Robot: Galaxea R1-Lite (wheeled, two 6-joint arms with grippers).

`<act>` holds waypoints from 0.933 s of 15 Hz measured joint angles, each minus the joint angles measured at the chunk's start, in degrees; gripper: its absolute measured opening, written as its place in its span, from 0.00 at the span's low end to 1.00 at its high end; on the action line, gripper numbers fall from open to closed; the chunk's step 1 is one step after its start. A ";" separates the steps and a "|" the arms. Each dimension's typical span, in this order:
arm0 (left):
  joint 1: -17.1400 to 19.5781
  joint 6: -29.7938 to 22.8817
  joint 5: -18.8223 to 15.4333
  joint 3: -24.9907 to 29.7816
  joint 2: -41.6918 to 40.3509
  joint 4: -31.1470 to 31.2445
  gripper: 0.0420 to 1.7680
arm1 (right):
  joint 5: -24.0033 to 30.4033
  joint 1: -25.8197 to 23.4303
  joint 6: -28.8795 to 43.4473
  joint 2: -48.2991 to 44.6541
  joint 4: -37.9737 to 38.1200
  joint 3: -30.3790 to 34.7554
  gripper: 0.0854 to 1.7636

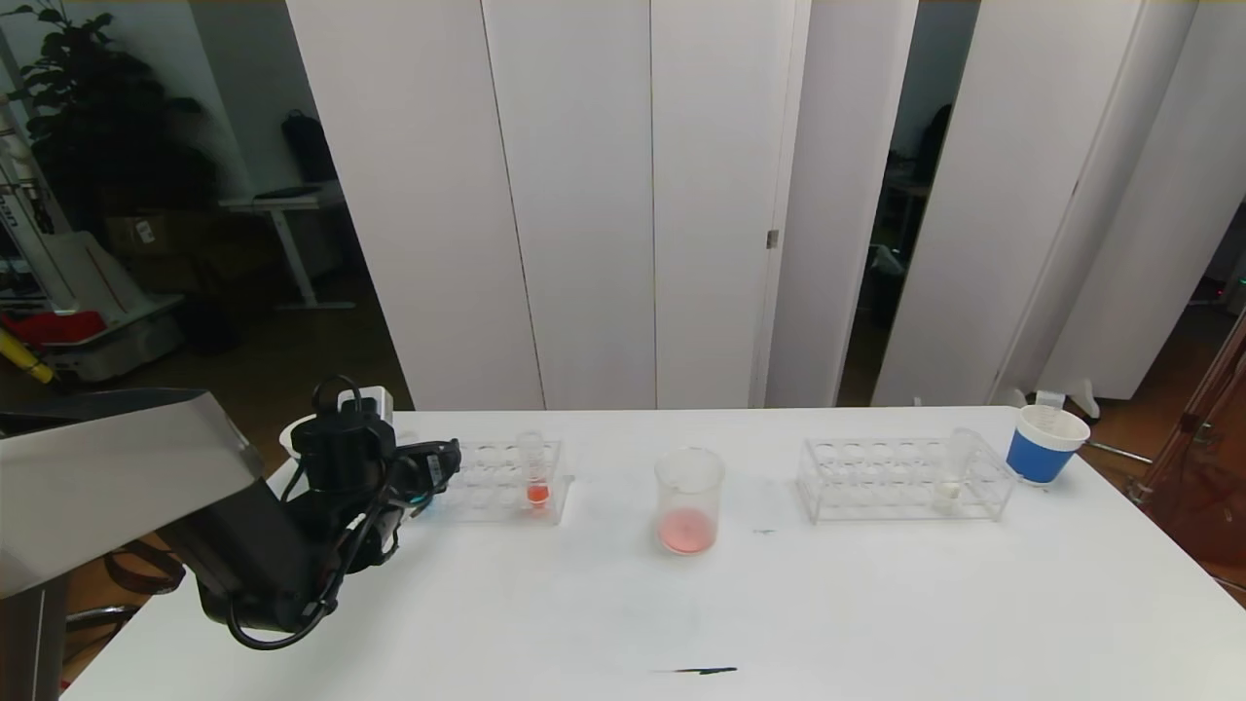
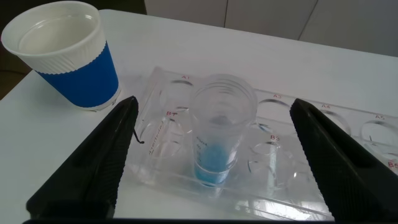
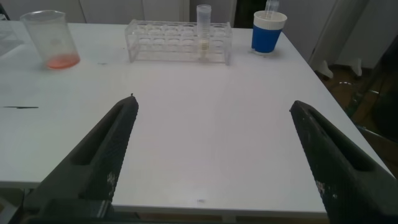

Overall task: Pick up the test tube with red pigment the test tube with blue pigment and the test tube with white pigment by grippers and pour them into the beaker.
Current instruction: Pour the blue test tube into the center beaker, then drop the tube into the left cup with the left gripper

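the left gripper [image 2: 214,155] hangs wide open, its fingers [image 2: 93,168] either side of the test tube with blue pigment [image 2: 219,134] without touching it. that tube stands upright in the left rack [image 2: 323,186], cyan liquid at its bottom, a blue-sleeved cup [image 2: 68,53] just beside. the right gripper [image 3: 214,155] is open and empty over bare table [image 3: 205,124]. farther off stand the beaker [image 1: 689,501] holding red liquid and the test tube with white pigment [image 1: 949,477] in the right rack [image 1: 876,477].

My left gripper [image 2: 214,155] is spread wide, fingers clear on either side of the test tube with blue pigment [image 2: 217,134]. Paper cup [image 2: 65,53] crowds it just beside the left rack [image 2: 273,186]. The beaker [image 1: 689,501] stands alone mid-table [image 1: 623,613], open table all round it. Right rack [image 1: 900,477] has a blue cup [image 1: 1044,443] near its far end. The table's near half is bare under my right gripper [image 3: 211,162].
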 joint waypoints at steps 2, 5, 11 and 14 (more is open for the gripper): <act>0.15 0.02 -0.09 -0.11 0.15 0.02 0.99 | 0.00 0.00 0.00 -0.02 0.00 0.00 0.99; 0.80 0.02 -0.55 -0.11 0.24 0.02 0.99 | 0.00 0.00 0.00 0.00 0.00 0.00 0.99; 3.80 0.16 -3.50 0.96 -0.57 0.06 0.99 | 0.00 0.00 0.00 0.00 0.00 0.00 0.99; 4.16 0.20 -4.18 0.67 -0.55 0.13 0.99 | 0.00 0.00 0.00 0.00 0.00 0.00 0.99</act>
